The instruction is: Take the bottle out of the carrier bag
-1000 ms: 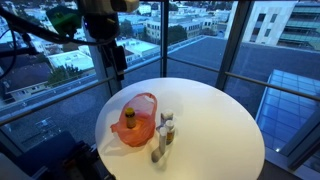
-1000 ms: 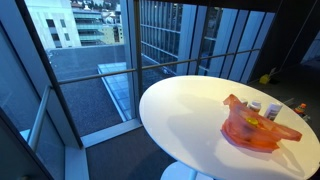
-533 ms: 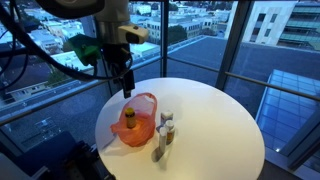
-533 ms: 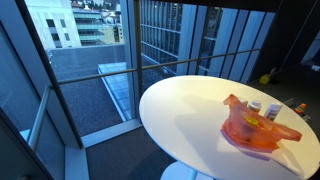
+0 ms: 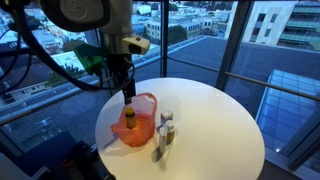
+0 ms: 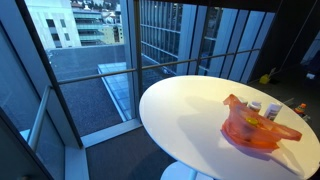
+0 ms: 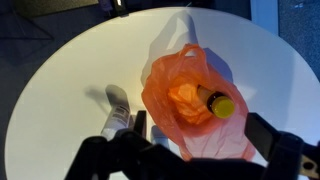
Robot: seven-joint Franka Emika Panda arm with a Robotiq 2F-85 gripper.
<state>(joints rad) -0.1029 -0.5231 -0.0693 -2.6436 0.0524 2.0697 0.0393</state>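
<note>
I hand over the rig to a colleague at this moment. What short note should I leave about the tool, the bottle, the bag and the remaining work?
Tool: open and empty, positioned just above the carrier bag; no contact is visible.
Bottle: inside the bag, with its yellow cap showing through the bag's mouth in the wrist view.
Bag: on the round white table, near the edge. The three small white-capped bottles stand beside it, outside.
Done: the tool is over the bag; no grasp yet.
Left: lower the tool into the bag's mouth, close on the bottle and lift it out.
</note>
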